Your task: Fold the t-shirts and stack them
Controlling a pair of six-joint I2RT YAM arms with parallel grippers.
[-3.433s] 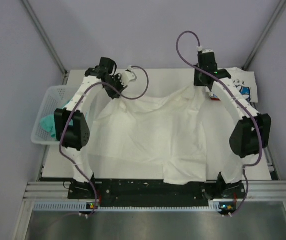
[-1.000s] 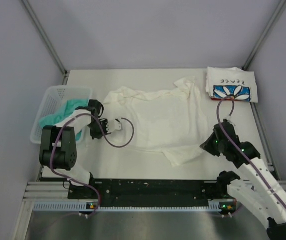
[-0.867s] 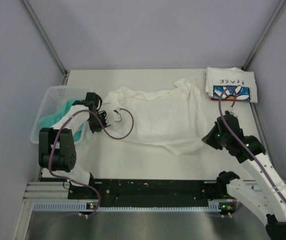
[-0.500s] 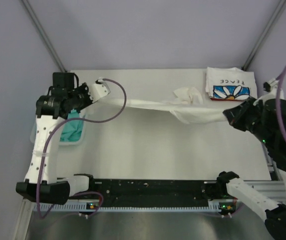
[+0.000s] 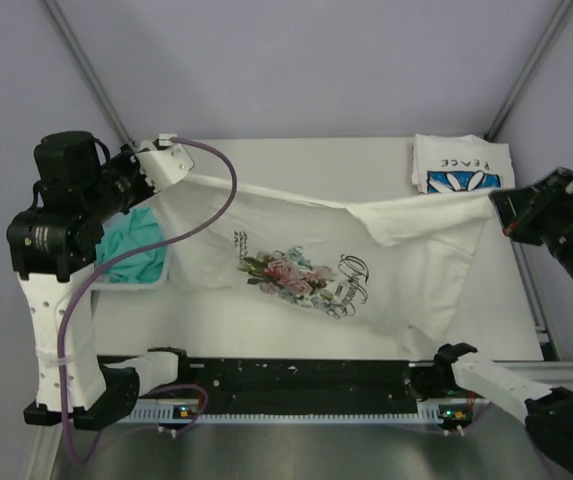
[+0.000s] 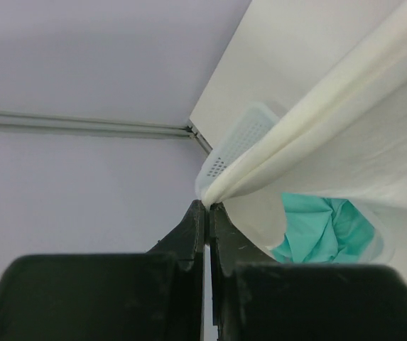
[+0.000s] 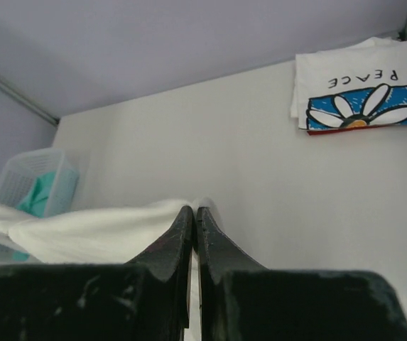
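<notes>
Flower-print t-shirt (image 5: 306, 275) is held up off the surface (image 5: 296, 160), stretched between both arms, pink-red print facing up, lower part sagging toward the near edge. Left pincer (image 6: 204, 206) is pressed together, pinching the shirt's left corner above the white mesh basket (image 6: 242, 131), which holds a crumpled teal t-shirt (image 5: 136, 250). Folded daisy "PEACE" t-shirt (image 5: 463, 165) lies flat at the far right corner. Right pincer (image 7: 194, 210) is pressed together, pinching the shirt's right corner.
</notes>
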